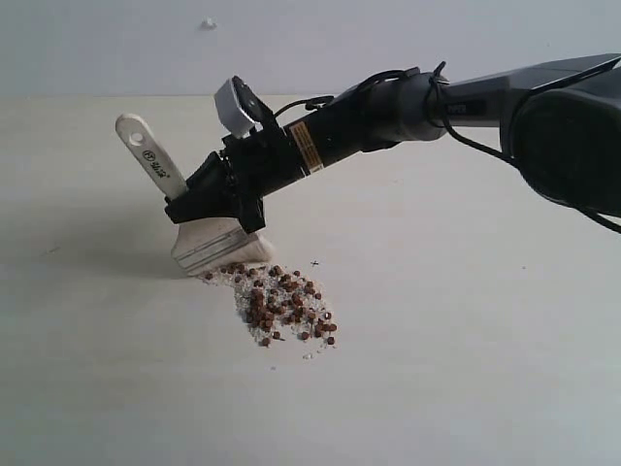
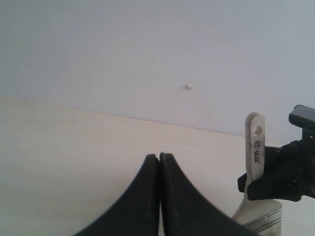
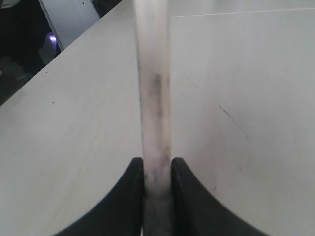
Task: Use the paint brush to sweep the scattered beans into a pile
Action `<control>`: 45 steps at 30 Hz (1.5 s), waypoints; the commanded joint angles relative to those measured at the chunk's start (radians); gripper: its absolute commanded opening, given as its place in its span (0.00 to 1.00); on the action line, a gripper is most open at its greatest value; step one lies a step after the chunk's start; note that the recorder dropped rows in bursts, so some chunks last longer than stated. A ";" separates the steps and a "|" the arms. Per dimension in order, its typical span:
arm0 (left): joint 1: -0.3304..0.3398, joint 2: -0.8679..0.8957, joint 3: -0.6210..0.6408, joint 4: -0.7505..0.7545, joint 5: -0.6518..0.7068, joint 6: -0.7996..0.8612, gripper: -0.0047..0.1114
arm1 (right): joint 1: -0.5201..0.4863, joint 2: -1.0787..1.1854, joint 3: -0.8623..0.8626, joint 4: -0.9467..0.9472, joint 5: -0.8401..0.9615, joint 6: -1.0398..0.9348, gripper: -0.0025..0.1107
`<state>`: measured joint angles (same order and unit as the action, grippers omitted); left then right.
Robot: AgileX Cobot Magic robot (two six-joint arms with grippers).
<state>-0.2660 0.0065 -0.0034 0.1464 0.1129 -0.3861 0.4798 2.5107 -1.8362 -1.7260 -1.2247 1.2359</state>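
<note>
Right gripper (image 3: 157,168) clamps paint brush (image 1: 152,158), bristles touching beans (image 1: 286,306); handle stamp (image 2: 256,153) unreadable; left gripper (image 2: 159,164) closed, empty.

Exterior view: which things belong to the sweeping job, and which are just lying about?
Job: paint brush; beans; right gripper, fingers clamped on the brush handle.
Not the job: whitish crumbs among the beans; small white speck in the background.
</note>
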 commanded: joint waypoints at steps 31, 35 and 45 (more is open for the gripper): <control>-0.006 -0.007 0.003 0.005 -0.003 -0.007 0.04 | -0.021 -0.316 0.005 -0.018 0.134 0.443 0.02; -0.006 -0.007 0.003 0.005 -0.003 -0.007 0.04 | -0.009 -0.356 0.005 -0.018 0.195 0.570 0.02; -0.006 -0.007 0.003 0.005 -0.003 -0.007 0.04 | -0.004 -0.433 0.005 -0.018 0.148 0.784 0.02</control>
<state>-0.2660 0.0065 -0.0034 0.1464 0.1129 -0.3861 0.4711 2.1015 -1.8343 -1.7574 -1.0351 1.9846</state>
